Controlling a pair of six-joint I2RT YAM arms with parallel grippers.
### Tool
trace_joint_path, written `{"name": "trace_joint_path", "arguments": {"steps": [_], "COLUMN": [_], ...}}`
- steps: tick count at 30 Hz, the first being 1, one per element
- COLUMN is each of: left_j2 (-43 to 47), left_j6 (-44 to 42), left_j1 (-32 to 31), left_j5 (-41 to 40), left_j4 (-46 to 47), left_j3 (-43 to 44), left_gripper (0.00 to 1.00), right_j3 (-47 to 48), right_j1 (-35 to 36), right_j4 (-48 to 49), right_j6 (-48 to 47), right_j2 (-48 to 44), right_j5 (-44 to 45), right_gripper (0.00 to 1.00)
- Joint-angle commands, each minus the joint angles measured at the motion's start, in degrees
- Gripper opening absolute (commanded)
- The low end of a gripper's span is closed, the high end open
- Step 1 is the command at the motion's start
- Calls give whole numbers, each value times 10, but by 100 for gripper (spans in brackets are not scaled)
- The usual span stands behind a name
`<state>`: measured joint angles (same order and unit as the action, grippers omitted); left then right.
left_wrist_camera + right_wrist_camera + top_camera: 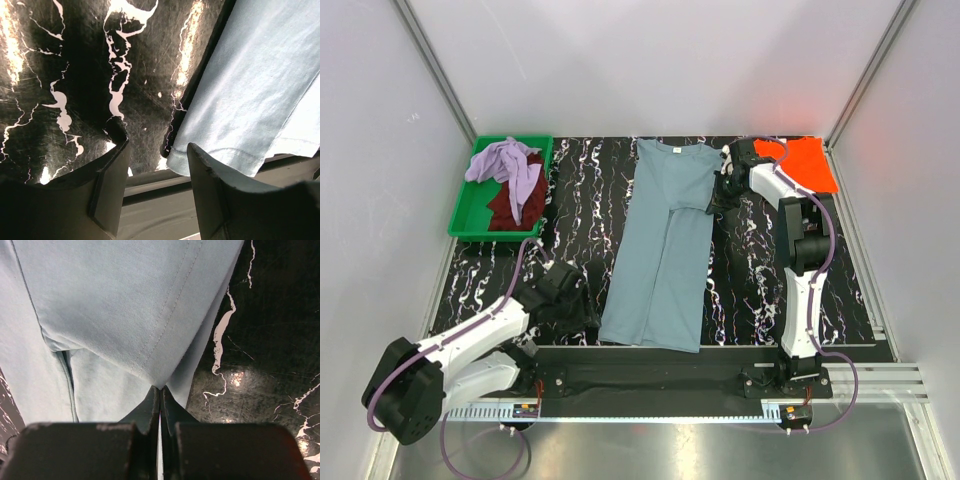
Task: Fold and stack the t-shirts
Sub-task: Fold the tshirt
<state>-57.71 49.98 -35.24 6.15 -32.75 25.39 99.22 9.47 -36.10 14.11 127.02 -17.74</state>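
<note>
This is a robotics lab test cell, not a home or a shop. Plain white panels (650, 60) close it in on three sides, joined at the corners by aluminium profile struts (435, 65). The worktable (570, 200) has a black, white-veined marble-look top. At its near edge a black base plate (650, 375) carries two bolted-down robot arms, the left arm (470, 345) and the right arm (800, 290), with purple cables (520, 262) trailing from them. The props are laid out as for a trial: a green plastic tray (470, 215) of crumpled shirts (510, 180), a blue-grey t-shirt (660, 250) partly folded, and an orange shirt (810, 165) in the far corner.
</note>
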Motion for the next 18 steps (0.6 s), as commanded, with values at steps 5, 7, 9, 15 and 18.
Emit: {"name": "trace_joint_path", "arguments": {"steps": [5, 7, 9, 15, 18], "left_j2": [15, 16, 17, 18, 19], "left_j6": [2, 2, 2, 4, 4], "left_j1": [-3, -3, -3, -4, -3], "left_j5": [-12, -12, -15, -19, -19], "left_j4": [-2, -3, -5, -9, -12], "left_j3": [21, 21, 21, 23, 25], "left_gripper": [55, 55, 55, 55, 55], "right_j3": [-3, -9, -10, -12, -10], "right_j1": [-2, -1, -2, -2, -5], "right_j4": [-5, -5, -6, -8, -7], "right_j6": [-8, -8, -9, -8, -9], "right_j2": [-38, -42, -41, -42, -47], "right_j5": [-25, -23, -17, 5, -5], "right_gripper": [0, 0, 0, 0, 0]}}
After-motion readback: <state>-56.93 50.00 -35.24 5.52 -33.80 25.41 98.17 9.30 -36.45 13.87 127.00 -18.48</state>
